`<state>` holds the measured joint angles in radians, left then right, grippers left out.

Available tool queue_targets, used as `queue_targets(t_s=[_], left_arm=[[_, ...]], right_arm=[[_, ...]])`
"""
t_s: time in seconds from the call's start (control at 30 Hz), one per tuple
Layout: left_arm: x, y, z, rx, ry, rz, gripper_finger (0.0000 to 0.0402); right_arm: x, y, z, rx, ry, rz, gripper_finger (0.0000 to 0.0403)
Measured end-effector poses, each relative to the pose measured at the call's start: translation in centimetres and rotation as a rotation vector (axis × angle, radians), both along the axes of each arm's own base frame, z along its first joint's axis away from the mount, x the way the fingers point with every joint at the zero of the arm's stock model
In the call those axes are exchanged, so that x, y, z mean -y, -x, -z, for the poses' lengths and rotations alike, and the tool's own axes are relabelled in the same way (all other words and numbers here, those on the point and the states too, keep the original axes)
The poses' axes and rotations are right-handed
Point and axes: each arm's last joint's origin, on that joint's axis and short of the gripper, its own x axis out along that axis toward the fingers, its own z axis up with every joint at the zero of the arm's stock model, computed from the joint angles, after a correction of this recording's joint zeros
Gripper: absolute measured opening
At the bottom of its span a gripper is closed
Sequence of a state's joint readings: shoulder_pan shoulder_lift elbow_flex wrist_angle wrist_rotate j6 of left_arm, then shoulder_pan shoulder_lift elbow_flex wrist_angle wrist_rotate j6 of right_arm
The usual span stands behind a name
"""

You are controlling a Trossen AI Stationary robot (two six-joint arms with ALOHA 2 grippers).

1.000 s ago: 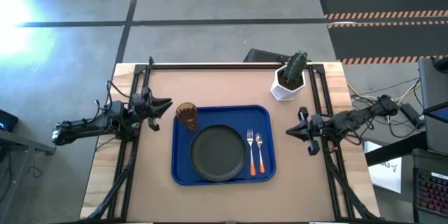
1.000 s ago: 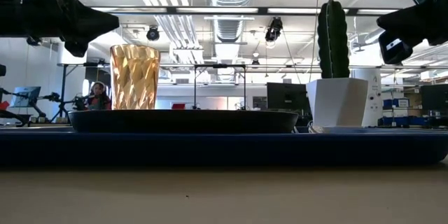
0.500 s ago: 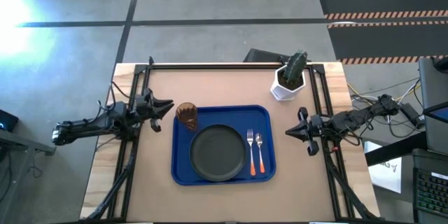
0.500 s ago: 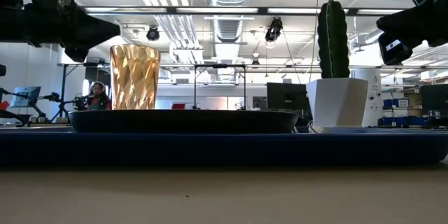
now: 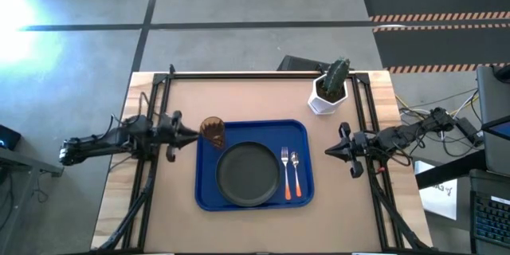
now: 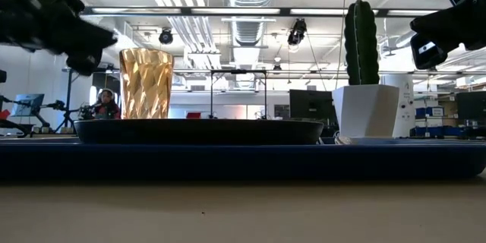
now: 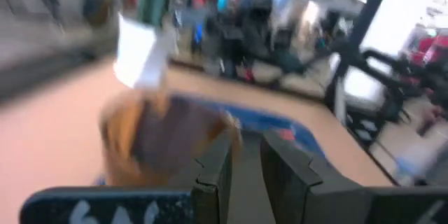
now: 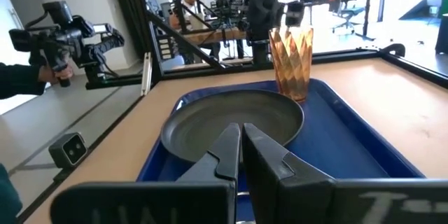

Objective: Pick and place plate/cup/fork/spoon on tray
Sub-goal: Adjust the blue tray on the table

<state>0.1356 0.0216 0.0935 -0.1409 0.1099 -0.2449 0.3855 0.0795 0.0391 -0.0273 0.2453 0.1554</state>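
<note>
The blue tray point(image 5: 209, 195) lies in the middle of the table. On it rest the black plate point(image 5: 249, 174), the orange-handled fork point(image 5: 284, 174) and spoon point(image 5: 296, 174) at its right side, and the amber cup point(image 5: 212, 131), upright in its far left corner. My left gripper point(image 5: 194, 134) hovers level just left of the cup, its fingers point(image 7: 217, 168) a narrow gap apart with nothing between them. My right gripper point(image 5: 328, 151) hovers shut just right of the tray, pointing at it, fingers point(image 8: 227, 147) together.
A white pot with a green cactus point(image 5: 327, 94) stands at the table's far right, behind the tray. Black frame rails point(image 5: 159, 103) run along the table's left, right and far sides. Beyond the table a person holds a camera rig point(image 8: 63, 38).
My left gripper has swung toward the table's near edge and tipped slightly down, so its tip now points at the cup's left side. The cup and the other things on the tray have stayed put.
</note>
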Motion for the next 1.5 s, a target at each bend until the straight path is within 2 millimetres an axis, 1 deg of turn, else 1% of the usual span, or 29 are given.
queue_targets(t_s=[0.1, 0.23, 0.4, 0.63, 0.87, 1.0, 1.13, 1.3, 1.5], left_arm=[[0.1, 0.2, 0.9, -0.100, 0.077, 0.008, 0.0058], [0.1, 0.2, 0.8, -0.080, 0.069, 0.007, 0.0058], [-0.1, 0.3, 0.8, -0.072, 0.002, -0.039, 0.0058], [-0.2, 0.1, 0.8, -0.035, -0.018, -0.056, 0.0058], [-0.2, 0.0, 0.6, -0.005, -0.045, -0.055, 0.0058], [-0.2, 0.0, 0.7, 0.003, -0.045, -0.056, 0.0058], [-0.2, -0.1, 0.6, 0.038, -0.049, -0.056, 0.0058], [-0.2, -0.1, 0.6, 0.036, -0.048, -0.056, 0.0058], [-0.2, -0.1, 0.6, 0.035, -0.049, -0.056, 0.0058]], right_arm=[[0.0, 0.0, 0.0, 0.003, 0.020, -0.002, 0.0009], [0.0, 0.0, 0.0, 0.010, 0.067, -0.006, 0.0009], [0.0, 0.0, 0.0, 0.012, 0.075, -0.005, 0.0009], [0.4, 0.0, -0.1, 0.029, 0.159, 0.147, 0.0009], [0.6, -0.1, -0.2, 0.050, 0.277, 0.169, 0.0009], [1.1, -0.1, -0.2, 0.051, 0.266, 0.211, 0.0009], [1.7, -0.3, -0.2, 0.054, 0.266, 0.193, 0.0009], [3.0, -0.4, -0.1, 0.040, 0.277, 0.253, 0.0009], [3.9, -0.5, 0.1, 0.035, 0.210, 0.154, 0.0009]])
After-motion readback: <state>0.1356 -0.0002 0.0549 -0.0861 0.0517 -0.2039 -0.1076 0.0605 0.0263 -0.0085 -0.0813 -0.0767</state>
